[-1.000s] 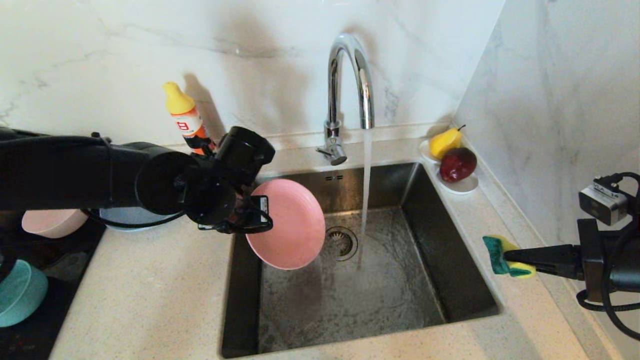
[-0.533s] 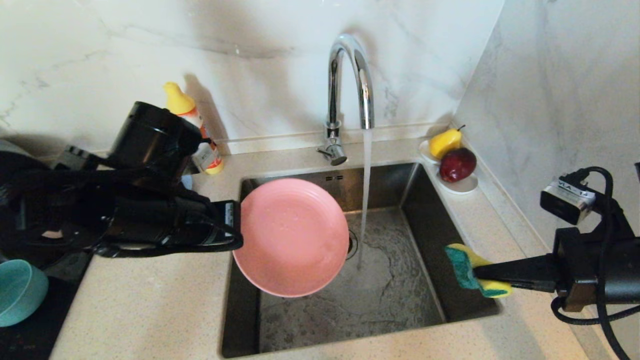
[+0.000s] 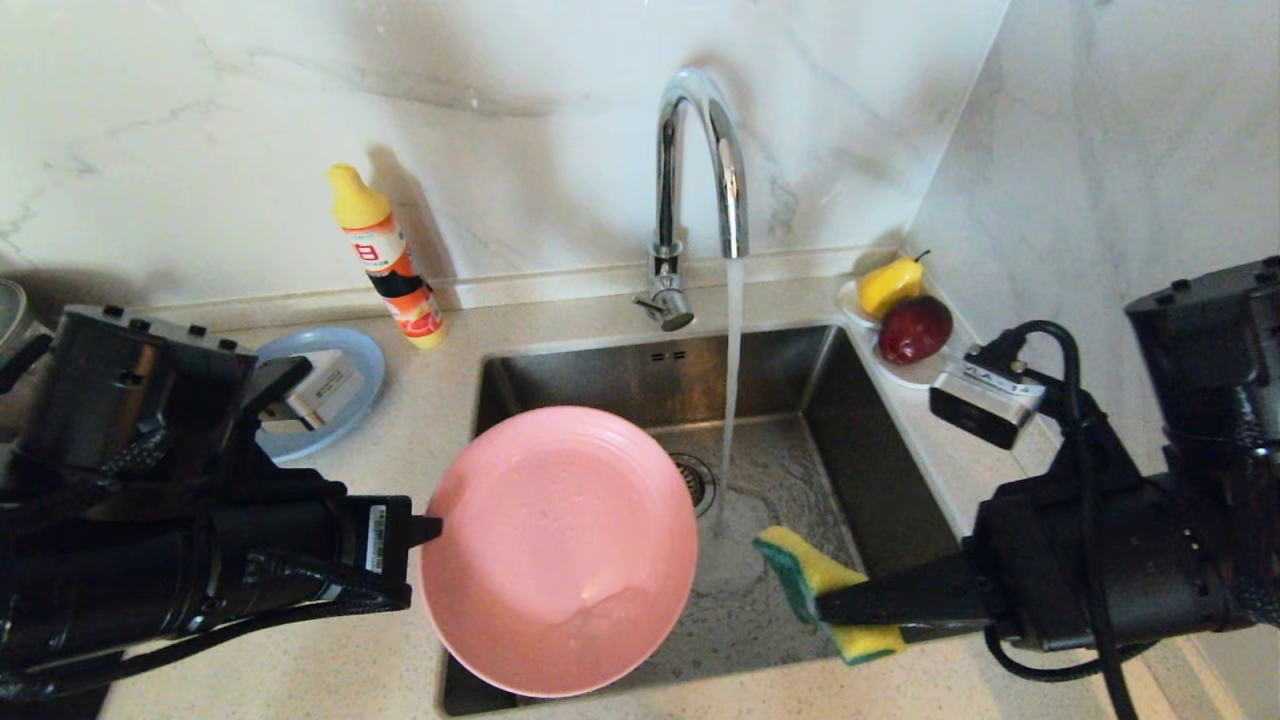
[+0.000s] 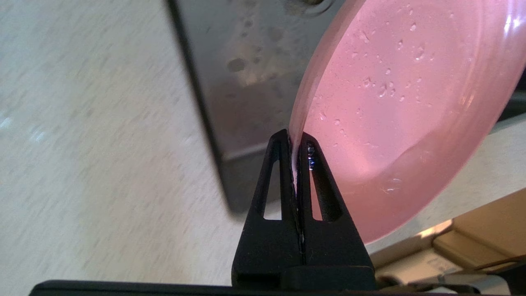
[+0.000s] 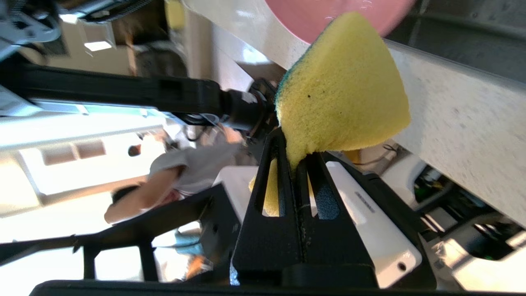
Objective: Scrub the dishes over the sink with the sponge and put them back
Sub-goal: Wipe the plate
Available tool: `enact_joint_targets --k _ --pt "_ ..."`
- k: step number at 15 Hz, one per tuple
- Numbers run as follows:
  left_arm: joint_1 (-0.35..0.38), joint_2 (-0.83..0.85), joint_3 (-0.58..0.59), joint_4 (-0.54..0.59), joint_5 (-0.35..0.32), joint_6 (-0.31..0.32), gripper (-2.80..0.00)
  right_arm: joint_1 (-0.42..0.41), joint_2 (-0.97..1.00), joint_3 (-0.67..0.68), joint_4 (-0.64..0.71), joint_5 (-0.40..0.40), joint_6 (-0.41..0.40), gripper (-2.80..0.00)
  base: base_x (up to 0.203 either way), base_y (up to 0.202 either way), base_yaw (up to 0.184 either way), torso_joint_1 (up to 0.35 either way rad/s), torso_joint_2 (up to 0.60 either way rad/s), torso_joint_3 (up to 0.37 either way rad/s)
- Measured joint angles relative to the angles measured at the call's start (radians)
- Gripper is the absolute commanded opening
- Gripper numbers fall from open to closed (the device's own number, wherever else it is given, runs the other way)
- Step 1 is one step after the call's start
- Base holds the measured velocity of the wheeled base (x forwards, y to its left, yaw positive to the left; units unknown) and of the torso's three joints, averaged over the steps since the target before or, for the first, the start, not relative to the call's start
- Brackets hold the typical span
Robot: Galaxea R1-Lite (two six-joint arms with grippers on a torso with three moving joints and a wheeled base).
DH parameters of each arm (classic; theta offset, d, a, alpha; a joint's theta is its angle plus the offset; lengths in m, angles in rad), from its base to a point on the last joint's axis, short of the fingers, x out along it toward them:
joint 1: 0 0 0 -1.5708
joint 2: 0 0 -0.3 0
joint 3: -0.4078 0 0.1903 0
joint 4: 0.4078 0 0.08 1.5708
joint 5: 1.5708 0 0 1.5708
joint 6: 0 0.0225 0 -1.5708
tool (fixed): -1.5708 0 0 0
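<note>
My left gripper (image 3: pixel 425 527) (image 4: pixel 294 137) is shut on the rim of the salmon-pink plate (image 3: pixel 560 545) (image 4: pixel 394 111), which hangs wet and nearly level over the front left of the steel sink (image 3: pixel 850 400). The right gripper (image 3: pixel 825 605) (image 5: pixel 296 150) is shut on the yellow and green sponge (image 3: pixel 805 570) (image 5: pixel 341 94), held over the sink's front right, a short gap right of the plate. A blue-grey plate (image 3: pixel 345 385) lies on the counter at the back left, partly behind my left arm. The bowls are out of view.
Water runs from the chrome tap (image 3: pixel 700 180) onto the basin by the drain (image 3: pixel 695 480). A soap bottle (image 3: pixel 385 260) stands at the back wall. A small white dish with a yellow pear (image 3: pixel 890 283) and a red apple (image 3: pixel 915 328) sits at the sink's back right corner.
The left arm drew back and rose, turning the pink plate from a tilt to nearly flat and nearer the front. The right arm swung the sponge left, from over the counter to above the sink.
</note>
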Motion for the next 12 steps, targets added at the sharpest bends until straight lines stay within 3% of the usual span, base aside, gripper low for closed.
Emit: enact_joint_targets --k 2,8,12 --pt "-0.012 -0.004 0.044 -0.088 -0.006 0.015 -2.80 0.059 0.060 -0.055 0.001 -0.060 0.000 -2.80 0.000 0.000 0.000 0.000 0.00 0.000" --pt "-0.037 0.046 0.128 -0.300 -0.007 0.068 -2.80 0.139 0.206 -0.204 0.027 -0.083 -0.001 -2.80 0.000 0.000 0.000 0.000 0.00 0.000" --pt "-0.060 0.091 0.158 -0.366 -0.005 0.066 -2.80 0.177 0.297 -0.259 0.027 -0.140 -0.001 -2.80 0.000 0.000 0.000 0.000 0.00 0.000"
